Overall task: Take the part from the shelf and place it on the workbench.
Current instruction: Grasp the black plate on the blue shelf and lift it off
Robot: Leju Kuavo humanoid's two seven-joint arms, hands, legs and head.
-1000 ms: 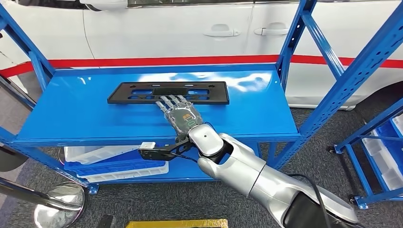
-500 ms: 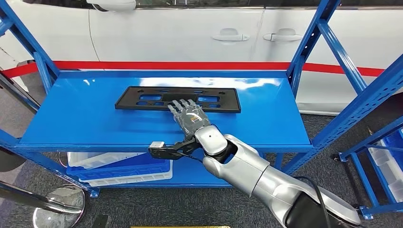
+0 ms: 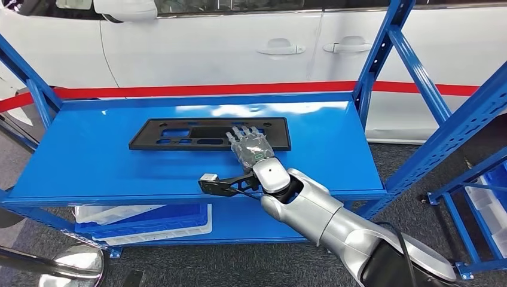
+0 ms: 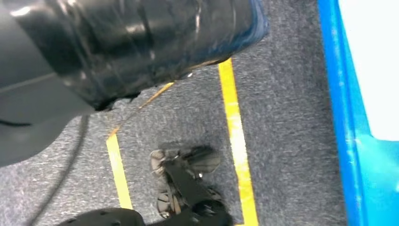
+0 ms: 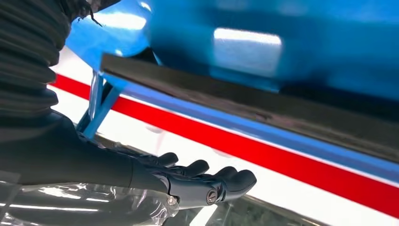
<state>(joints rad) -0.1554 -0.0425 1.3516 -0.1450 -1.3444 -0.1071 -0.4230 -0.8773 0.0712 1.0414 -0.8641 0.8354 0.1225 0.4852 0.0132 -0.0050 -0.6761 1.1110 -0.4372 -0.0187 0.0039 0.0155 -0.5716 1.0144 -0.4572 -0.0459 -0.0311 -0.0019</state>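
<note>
The part (image 3: 179, 134) is a flat black rectangular plate with cut-outs, lying on the blue shelf top (image 3: 89, 167) toward its back. My right hand (image 3: 252, 148) reaches in flat from the front, its fingers stretched out over the plate's right end. In the right wrist view the dark fingers (image 5: 207, 181) are extended and apart with nothing in them, and a gap shows between them and the plate's long edge (image 5: 244, 101).
Blue uprights (image 3: 382, 54) frame the shelf at its right and left. A white car with a red stripe (image 3: 239, 42) stands right behind it. White and blue bins (image 3: 143, 218) sit on the lower level. Another blue rack (image 3: 478, 191) stands at the right.
The whole picture has shifted with the camera. Against the plate, my right hand has slid from near its middle toward its right end and reaches slightly further over it.
</note>
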